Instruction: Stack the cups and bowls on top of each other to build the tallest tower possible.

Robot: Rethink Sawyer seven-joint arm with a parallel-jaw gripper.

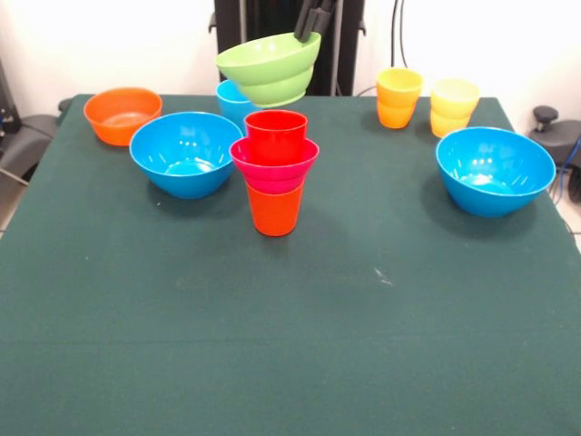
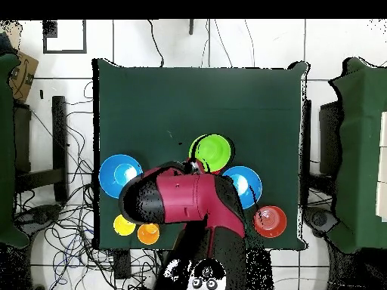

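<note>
Items I logged, each placed against the tower (image 1: 274, 173) standing mid-table on the green cloth (image 1: 290, 345), front view:

1. Tower: an orange cup (image 1: 274, 211) at the base, a pink-red bowl (image 1: 274, 163) seated on it, a red cup (image 1: 276, 133) nested in that bowl.
2. Lime-green bowl (image 1: 270, 68): raised above the tower, tilted, clear of the table. The gripper (image 1: 311, 23) was clamped on its rim at the right side, dark fingers pinching the edge.
3. Light blue cup (image 1: 234, 102): just behind the tower to its left, under the lifted bowl and partly hidden by it.
4. Large blue bowl (image 1: 186, 153): just left of the tower, upright on the cloth.
5. Orange bowl (image 1: 123, 114): further left and behind.
6. Yellow-orange cup (image 1: 398, 97) and pale yellow cup (image 1: 454, 106): behind and to the right, side by side.
7. Second large blue bowl (image 1: 495, 169): well to the right of the tower.

Overhead, I saw the lime-green bowl (image 2: 212, 152) covering most of the tower, just beyond the arm.
</note>
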